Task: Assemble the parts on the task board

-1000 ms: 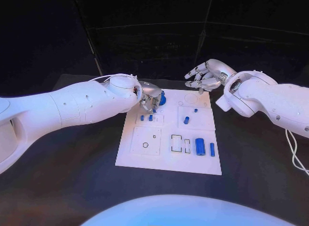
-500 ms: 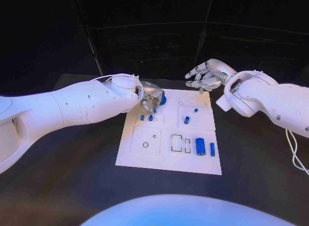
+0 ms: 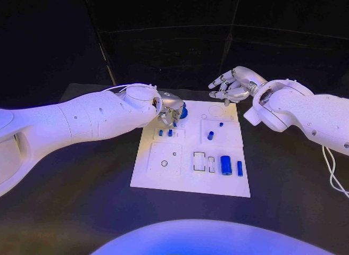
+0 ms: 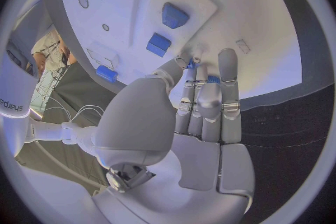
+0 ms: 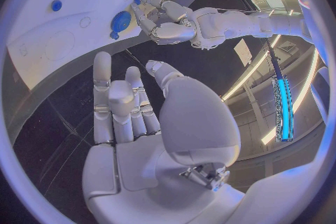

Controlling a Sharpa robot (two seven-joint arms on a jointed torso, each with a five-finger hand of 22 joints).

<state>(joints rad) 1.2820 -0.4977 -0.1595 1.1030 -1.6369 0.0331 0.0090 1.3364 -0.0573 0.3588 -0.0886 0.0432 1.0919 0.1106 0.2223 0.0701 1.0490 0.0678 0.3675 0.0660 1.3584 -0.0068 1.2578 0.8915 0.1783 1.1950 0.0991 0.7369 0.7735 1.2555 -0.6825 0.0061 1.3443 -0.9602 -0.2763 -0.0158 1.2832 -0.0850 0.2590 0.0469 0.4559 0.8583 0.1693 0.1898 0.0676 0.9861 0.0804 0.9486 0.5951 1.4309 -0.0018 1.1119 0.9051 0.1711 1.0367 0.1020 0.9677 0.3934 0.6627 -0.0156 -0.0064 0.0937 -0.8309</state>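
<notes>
The white task board lies in the middle of the table. My left hand hovers over the board's far left corner, fingers curled together and pointing down. Thumb and a finger pinch a small blue peg, also visible as the blue peg under the fingertips. Just beside that hand sits a round blue part, partly hidden, and the round blue part lies next to the left hand. My right hand hangs above the board's far edge, fingers spread and holding nothing.
Two small blue pieces stand just in front of the left hand. A blue block and a tiny peg sit mid-board. Near the right front lie a blue cylinder and a thin blue bar.
</notes>
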